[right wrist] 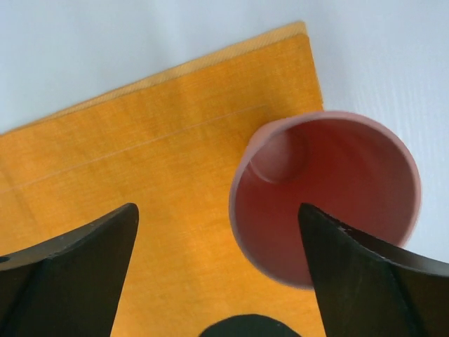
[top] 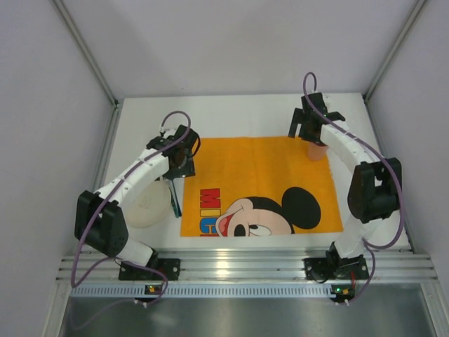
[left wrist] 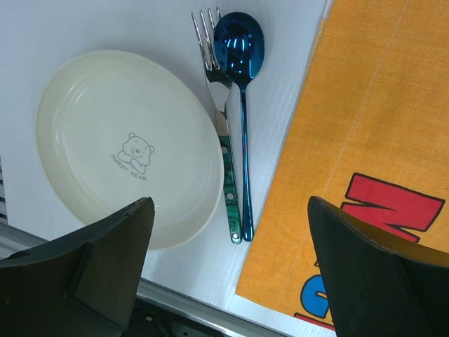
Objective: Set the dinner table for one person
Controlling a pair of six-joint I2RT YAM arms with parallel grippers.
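- White dinner table [top: 238, 105] between pale walls [top: 238, 42], an orange mat [top: 259, 168] on it.
- Plate [left wrist: 126, 140] reads "SWEET BEAR".
- Left gripper [left wrist: 230, 210] and right gripper [right wrist: 217, 210]: jaws apart, empty.

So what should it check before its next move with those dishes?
1. Mat flat on the table: ok.
2. Plate, fork and spoon on the mat: not ok, all lie beside it.
3. Fork and spoon apart for a clean pick: not ok, they touch.
4. Cup upright: ok, at the mat's corner.
5. Left jaws open and empty above plate and cutlery: ok.
6. Right jaws open and empty above the cup: ok.
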